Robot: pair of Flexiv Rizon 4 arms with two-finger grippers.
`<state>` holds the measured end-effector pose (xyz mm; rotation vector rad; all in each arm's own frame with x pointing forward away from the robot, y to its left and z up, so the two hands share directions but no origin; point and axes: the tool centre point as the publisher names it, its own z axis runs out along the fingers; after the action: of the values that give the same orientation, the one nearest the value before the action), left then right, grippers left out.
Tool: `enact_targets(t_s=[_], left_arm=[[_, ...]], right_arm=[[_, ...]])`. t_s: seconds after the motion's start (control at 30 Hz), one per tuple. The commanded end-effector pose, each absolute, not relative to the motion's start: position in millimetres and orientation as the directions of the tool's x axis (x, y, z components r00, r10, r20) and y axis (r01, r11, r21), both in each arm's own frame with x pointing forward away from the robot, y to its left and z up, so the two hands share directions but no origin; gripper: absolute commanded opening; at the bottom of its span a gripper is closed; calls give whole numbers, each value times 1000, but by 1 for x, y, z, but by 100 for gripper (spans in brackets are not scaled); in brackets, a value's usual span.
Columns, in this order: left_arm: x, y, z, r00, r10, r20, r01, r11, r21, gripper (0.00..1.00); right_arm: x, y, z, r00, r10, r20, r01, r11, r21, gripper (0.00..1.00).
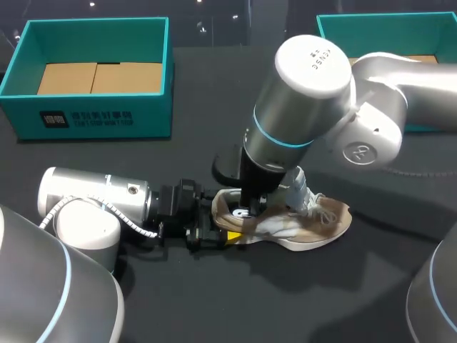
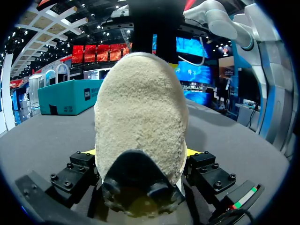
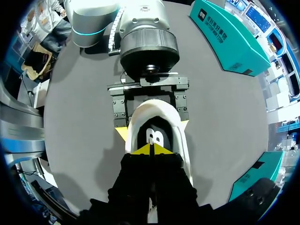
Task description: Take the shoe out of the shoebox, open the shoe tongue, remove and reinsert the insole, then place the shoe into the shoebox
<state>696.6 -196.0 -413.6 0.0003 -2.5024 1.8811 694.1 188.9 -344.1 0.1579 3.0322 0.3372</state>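
A beige shoe with white laces lies on the dark table, heel toward my left arm. My left gripper lies low at the heel with its fingers wide apart, one against each side of the heel. In the left wrist view the fuzzy heel fills the space between those fingers. My right gripper comes straight down into the shoe's opening. In the right wrist view its yellow tips are pressed together just above the dark insole, with nothing visible between them.
A teal shoebox with a cardboard floor stands at the back left. A second teal box sits at the back right, behind my right arm. Bare dark table lies in front of the shoe.
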Motion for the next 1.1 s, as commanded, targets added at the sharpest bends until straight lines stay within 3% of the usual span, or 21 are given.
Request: enact_targets(t_s=[0.03, 0.27, 0.63, 0.83, 1.1], left_arm=[[696, -195, -413, -1000, 5, 8, -6, 279, -960, 0], [696, -195, -413, -1000, 5, 8, -6, 279, -960, 0], [696, -195, -413, -1000, 5, 8, -6, 279, -960, 0], [696, -195, -413, -1000, 5, 8, -6, 279, -960, 0], [696, -195, -413, -1000, 5, 8, -6, 279, -960, 0]], right_arm=[[697, 196, -358, -992, 106, -74, 88, 972, 218, 0], [705, 186, -371, -991, 115, -71, 100, 977, 190, 0], [706, 145, -380, -970, 234, -62, 219, 958, 187, 0], [706, 132, -379, -961, 270, -61, 256, 951, 175, 36], [714, 125, -391, -959, 283, -13, 279, 950, 139, 39]])
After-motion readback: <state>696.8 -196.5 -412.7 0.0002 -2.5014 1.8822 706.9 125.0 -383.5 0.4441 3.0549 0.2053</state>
